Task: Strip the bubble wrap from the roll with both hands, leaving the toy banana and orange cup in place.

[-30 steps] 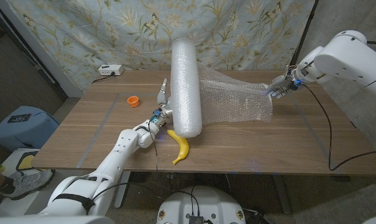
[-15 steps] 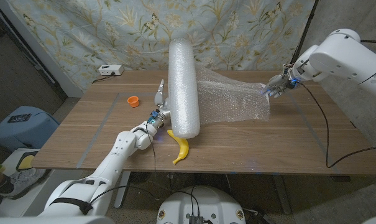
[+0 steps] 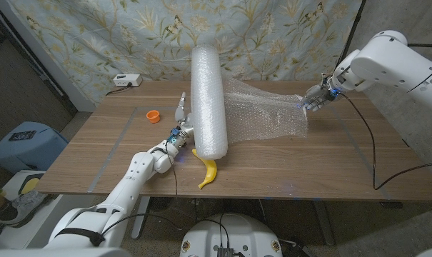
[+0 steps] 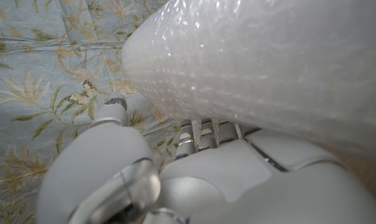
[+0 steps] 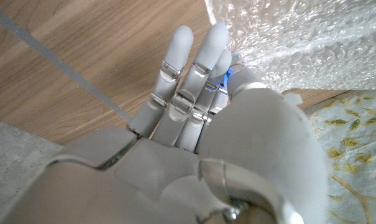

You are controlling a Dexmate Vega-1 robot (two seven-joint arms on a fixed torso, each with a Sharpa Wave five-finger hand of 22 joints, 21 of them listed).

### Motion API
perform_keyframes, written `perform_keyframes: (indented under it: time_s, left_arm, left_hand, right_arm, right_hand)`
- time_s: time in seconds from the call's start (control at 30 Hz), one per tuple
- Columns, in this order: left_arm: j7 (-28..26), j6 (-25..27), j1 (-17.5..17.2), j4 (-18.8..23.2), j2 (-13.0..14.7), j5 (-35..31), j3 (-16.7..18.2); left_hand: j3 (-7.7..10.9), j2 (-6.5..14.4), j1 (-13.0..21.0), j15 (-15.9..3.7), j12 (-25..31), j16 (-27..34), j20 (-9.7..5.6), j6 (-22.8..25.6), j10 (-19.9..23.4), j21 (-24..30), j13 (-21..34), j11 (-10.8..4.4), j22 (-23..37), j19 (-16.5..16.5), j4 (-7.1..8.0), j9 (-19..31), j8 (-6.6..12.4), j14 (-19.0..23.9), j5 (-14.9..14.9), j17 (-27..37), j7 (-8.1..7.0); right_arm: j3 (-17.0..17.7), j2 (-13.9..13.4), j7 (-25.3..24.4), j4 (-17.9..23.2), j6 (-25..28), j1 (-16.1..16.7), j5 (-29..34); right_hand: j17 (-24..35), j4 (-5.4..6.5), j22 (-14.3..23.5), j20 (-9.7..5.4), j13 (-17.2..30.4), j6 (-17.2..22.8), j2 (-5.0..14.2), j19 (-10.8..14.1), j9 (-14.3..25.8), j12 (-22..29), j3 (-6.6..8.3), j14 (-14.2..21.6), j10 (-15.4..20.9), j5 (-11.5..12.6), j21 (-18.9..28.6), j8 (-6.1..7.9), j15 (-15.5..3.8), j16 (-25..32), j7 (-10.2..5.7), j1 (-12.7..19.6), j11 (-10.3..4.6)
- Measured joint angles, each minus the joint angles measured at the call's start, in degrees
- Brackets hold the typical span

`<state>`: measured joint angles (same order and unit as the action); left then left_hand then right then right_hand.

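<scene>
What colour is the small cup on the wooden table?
Orange; the small plastic cup shows best in the head view, left of the roll.

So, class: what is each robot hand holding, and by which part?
Right hand grips the bubble wrap sheet by its free end. Left hand supports the roll from underneath, not visibly gripping.
</scene>
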<state>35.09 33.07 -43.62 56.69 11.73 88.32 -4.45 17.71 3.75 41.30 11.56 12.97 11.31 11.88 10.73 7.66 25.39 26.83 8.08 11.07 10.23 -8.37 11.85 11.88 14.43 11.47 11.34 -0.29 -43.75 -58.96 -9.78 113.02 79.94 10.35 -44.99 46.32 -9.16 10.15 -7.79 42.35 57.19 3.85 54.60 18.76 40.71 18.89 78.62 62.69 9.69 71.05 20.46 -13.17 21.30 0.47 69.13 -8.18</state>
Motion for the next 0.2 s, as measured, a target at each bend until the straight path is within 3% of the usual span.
perform_keyframes:
  time_s: [0.2]
  left_arm:
    - [-0.1, -0.2, -0.1, -0.2, 0.0, 0.3, 0.3]
  left_hand:
    - [0.0, 0.0, 0.0, 0.0, 0.0, 0.0, 0.0, 0.0, 0.0, 0.0, -0.2, 0.0, 0.0, 0.0, 0.0, 0.0, 0.01, 0.0, 0.0, 0.0, -0.03]
  right_arm:
    - [-0.7, 0.8, 1.3, -0.8, 0.3, -0.6, 1.5]
  right_hand:
    - [-0.1, 0.25, 0.0, 0.0, 0.0, 0.0, 0.0, 0.0, 0.0, 0.0, 0.26, 0.0, 0.0, 0.0, 0.0, -0.17, 0.0, 0.0, 0.0, 0.0, 0.0]
